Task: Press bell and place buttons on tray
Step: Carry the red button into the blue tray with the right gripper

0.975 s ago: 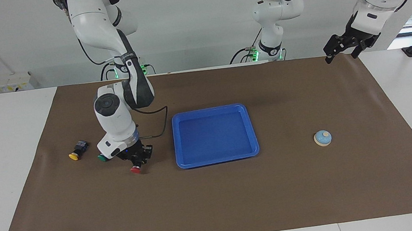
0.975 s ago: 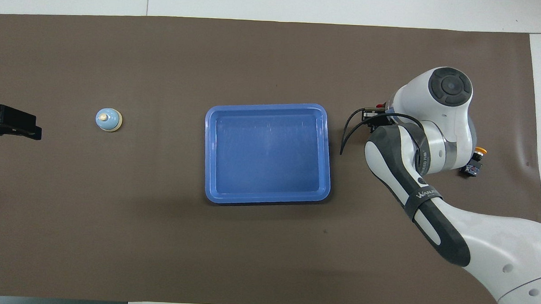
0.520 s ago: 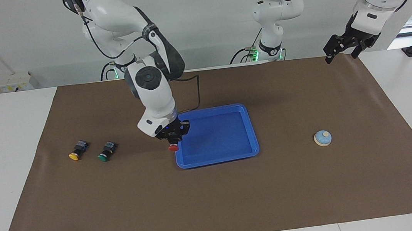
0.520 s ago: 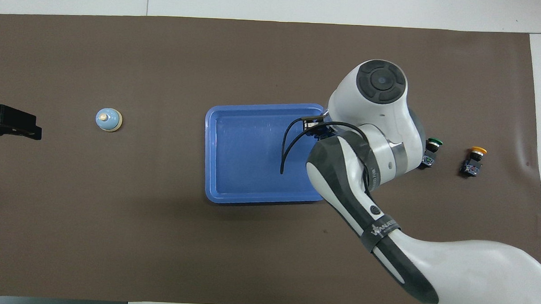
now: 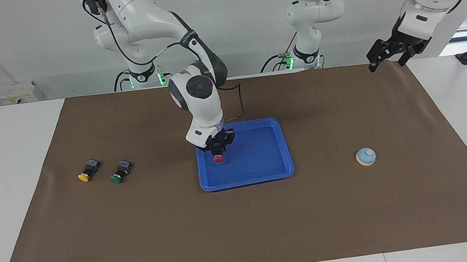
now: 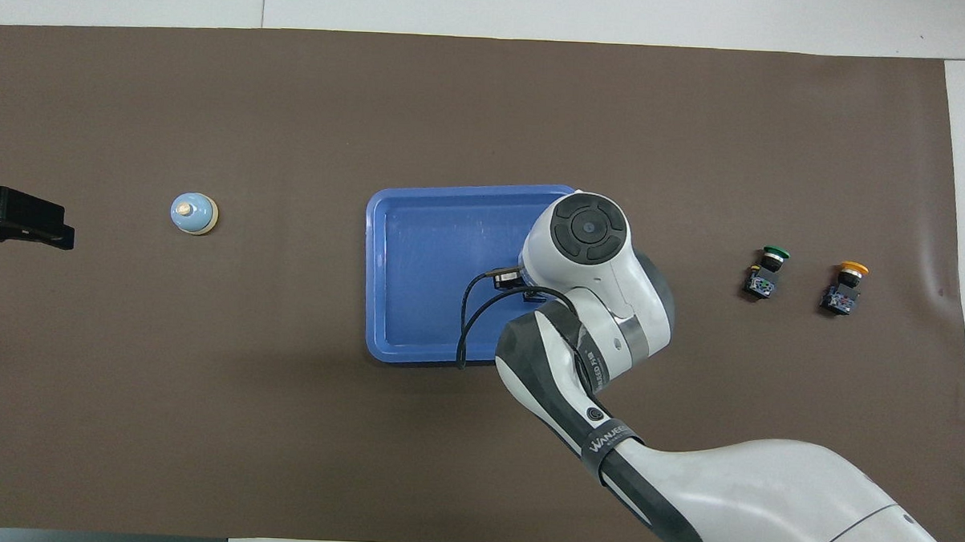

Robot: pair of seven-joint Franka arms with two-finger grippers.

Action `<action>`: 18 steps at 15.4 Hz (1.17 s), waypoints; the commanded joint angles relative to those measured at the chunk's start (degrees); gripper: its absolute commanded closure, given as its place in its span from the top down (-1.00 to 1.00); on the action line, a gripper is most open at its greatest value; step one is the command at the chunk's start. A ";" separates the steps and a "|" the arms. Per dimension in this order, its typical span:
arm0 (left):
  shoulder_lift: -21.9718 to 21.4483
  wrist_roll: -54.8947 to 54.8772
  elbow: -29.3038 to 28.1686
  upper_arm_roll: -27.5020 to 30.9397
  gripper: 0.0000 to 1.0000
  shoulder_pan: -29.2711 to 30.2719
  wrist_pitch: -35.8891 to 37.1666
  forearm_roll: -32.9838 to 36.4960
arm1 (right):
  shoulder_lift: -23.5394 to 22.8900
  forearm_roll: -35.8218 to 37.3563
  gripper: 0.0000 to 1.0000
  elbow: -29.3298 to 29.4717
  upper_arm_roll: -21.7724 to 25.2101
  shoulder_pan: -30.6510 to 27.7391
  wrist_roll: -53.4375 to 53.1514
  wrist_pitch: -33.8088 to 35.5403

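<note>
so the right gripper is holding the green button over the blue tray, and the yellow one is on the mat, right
Not quite: the right gripper holds the red button, not the green one. The facing view shows it over the blue tray. The green button lies on the mat beside the yellow one.

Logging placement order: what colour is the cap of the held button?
Red, clearest in the facing view.

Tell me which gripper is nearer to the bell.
Left. The left gripper waits in the air at the left arm's end of the table, where the bell sits; the right gripper holds the red button over the tray.
</note>
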State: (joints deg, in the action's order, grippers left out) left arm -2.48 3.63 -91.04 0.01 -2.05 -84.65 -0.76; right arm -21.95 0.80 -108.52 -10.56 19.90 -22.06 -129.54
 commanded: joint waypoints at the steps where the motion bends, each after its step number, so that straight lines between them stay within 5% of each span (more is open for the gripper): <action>1: -0.68 0.77 -0.46 0.69 1.00 -0.85 0.71 0.06 | 0.68 -0.62 -1.00 -1.96 -0.07 0.58 0.08 -1.59; 3: -0.68 0.77 -0.46 0.69 1.00 -0.85 0.71 0.06 | 0.77 -0.71 -1.00 -3.01 -0.07 0.58 0.08 -2.46; 4: -0.68 0.77 -0.46 0.69 1.00 -0.85 0.71 0.06 | 0.77 -0.63 -0.72 -3.36 -0.07 0.58 0.08 -2.82; 6: -0.68 0.77 -0.46 0.69 1.00 -0.85 0.71 0.06 | 0.94 -0.63 0.68 -3.37 -0.07 0.58 -0.44 -2.30; 7: -0.68 0.77 -0.46 0.69 1.00 -0.85 0.71 0.06 | 0.94 -0.62 1.00 -3.28 -0.07 0.58 -1.14 -2.21; 13: -0.59 0.77 -0.46 0.69 1.00 -0.85 0.71 0.06 | 4.09 -0.71 1.00 1.19 0.19 -0.82 -3.70 6.65; 18: -0.68 0.77 -0.46 0.69 1.00 -0.85 0.71 0.06 | 11.39 -0.54 1.00 1.47 0.46 -10.55 -3.00 13.16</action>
State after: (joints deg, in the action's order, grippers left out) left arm -2.48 3.63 -91.04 0.01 -2.05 -84.64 -0.76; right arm -13.53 0.80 -105.98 -9.64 14.23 -25.44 -118.41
